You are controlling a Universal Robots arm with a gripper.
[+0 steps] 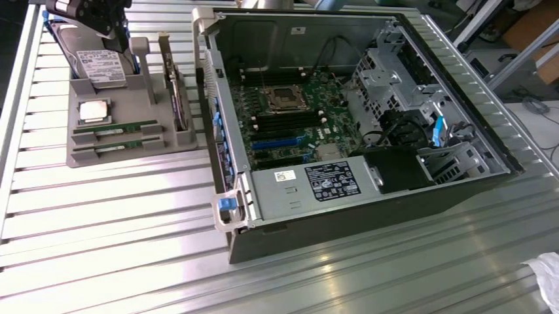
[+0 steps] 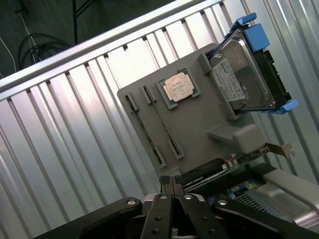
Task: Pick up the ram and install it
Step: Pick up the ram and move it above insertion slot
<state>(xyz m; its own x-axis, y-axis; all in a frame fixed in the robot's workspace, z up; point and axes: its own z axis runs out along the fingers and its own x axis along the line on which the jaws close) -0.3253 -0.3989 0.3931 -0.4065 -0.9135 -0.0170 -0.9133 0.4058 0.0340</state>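
Note:
Two ram sticks stand on edge in a grey holder (image 1: 166, 91) at the exterior view's left: one ram stick (image 1: 115, 129) and a second (image 1: 115, 147) beside it, both green with white stickers. The wrist view looks down on the thin edges of the first stick (image 2: 144, 132) and the second (image 2: 160, 122). My gripper (image 1: 88, 14) hangs high above the holder's ram end, well clear of the ram. Its fingers (image 2: 172, 185) are pressed together with nothing between them. The open computer case (image 1: 454, 65) shows black memory slots (image 1: 292, 122) on the motherboard.
The holder also carries a silver CPU (image 1: 94, 111), a hard drive (image 1: 98, 65) in a blue bracket and an upright expansion card (image 1: 179, 98). A power supply (image 1: 306, 186) fills the case's near end. The ribbed metal table (image 1: 114, 229) runs to an edge at the exterior view's left.

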